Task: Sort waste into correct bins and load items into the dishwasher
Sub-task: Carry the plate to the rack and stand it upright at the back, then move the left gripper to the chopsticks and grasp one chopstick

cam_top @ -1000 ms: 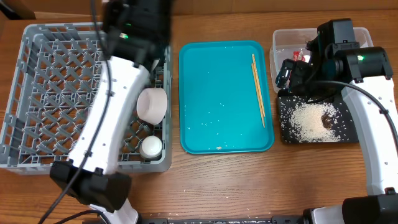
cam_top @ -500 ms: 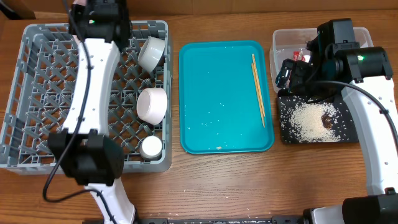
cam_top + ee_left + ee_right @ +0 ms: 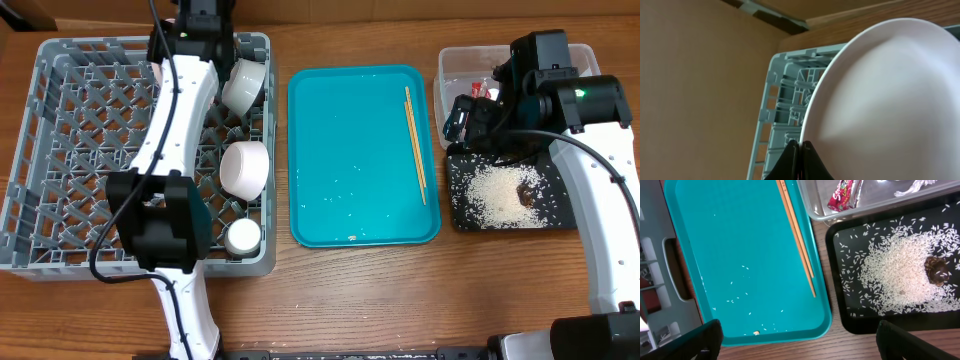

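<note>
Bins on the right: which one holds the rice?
The shallow black tray: rice and a brown lump lie on it. The clear tub behind it holds a red wrapper instead.

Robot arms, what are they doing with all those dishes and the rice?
They are clearing up. The left gripper is shut on the rim of the plate at the far edge of the grey dish rack, where two bowls and a cup sit. The right gripper hangs open. The chopsticks lie on the teal tray.
</note>
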{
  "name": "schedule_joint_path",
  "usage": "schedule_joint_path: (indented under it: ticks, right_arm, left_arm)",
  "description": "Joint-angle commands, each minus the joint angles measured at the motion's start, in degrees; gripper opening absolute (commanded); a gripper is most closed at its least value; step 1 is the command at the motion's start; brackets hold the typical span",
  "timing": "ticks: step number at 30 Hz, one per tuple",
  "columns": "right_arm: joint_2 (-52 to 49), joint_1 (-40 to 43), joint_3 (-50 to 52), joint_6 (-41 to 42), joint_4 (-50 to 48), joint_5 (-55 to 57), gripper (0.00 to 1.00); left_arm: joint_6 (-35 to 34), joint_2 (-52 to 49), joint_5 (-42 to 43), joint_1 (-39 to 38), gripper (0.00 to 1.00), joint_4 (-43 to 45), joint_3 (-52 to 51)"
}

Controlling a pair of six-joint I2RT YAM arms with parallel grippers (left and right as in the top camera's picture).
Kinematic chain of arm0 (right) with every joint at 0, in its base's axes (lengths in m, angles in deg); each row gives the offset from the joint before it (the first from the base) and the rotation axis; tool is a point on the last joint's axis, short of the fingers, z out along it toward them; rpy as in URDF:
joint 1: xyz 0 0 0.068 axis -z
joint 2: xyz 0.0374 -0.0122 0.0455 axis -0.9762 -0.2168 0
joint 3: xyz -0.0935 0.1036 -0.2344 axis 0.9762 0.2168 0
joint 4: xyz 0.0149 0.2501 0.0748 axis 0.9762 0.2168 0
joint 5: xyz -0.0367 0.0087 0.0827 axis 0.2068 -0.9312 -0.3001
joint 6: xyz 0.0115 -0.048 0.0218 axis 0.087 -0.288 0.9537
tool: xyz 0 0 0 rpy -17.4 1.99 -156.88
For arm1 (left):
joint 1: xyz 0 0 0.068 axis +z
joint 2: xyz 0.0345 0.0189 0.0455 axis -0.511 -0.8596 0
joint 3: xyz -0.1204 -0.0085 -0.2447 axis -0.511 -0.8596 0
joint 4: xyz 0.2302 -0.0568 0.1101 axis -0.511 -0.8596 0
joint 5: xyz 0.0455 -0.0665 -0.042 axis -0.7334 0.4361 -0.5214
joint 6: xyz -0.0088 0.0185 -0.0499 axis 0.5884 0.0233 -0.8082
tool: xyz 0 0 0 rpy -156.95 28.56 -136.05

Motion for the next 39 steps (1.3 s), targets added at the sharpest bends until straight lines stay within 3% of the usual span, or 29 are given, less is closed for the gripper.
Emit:
schedule_joint_path:
  ticks: [1,3,6,11,14,22,28,31,33,39]
  right_arm:
    - [0.17,0.00,-0.28,-0.04,-0.11,-0.46,1.00]
    - [0.17,0.00,-0.28,-0.04,-0.11,-0.46,1.00]
    - [0.17,0.00,-0.28,-0.04,-0.11,-0.46,1.00]
    - [0.17,0.00,-0.28,-0.04,-0.11,-0.48,1.00]
    - [0.17,0.00,-0.28,-0.04,-0.11,-0.46,1.00]
    - [0.17,0.00,-0.31,-0.04,-0.09,-0.48,1.00]
    - [0.17,0.00,-0.28,-0.04,-0.11,-0.46,1.00]
    - [0.17,0.00,-0.28,-0.04,-0.11,-0.46,1.00]
    - [0.17,0.00,-0.28,-0.04,-0.11,-0.48,1.00]
    - [0.17,0.00,-0.28,-0.04,-0.11,-0.48,1.00]
  left_arm:
    - [-0.28,-1.03,1.60,-0.66,0.17,0.39,0.55]
    - [-0.96,-1.01,4.20,-0.74,0.39,0.39,0.55]
    - [-1.11,-1.01,8.22,-0.98,0.51,-0.37,0.55]
    - [-5.46,-0.46,10.80,-1.84,0.57,-2.97,1.31]
    - [-6.34,0.83,17.46,-2.51,0.62,-6.47,4.46]
    - [-15.02,5.44,36.59,-4.11,0.61,-22.23,19.85]
    - [-21.92,6.91,52.43,-5.92,0.58,-29.09,21.11]
    - [-26.86,5.62,60.06,-7.52,0.50,-30.01,20.17]
    - [-31.32,4.22,62.16,-9.46,0.45,-29.20,19.26]
    - [-41.86,-2.16,61.90,-17.46,0.49,-24.55,17.25]
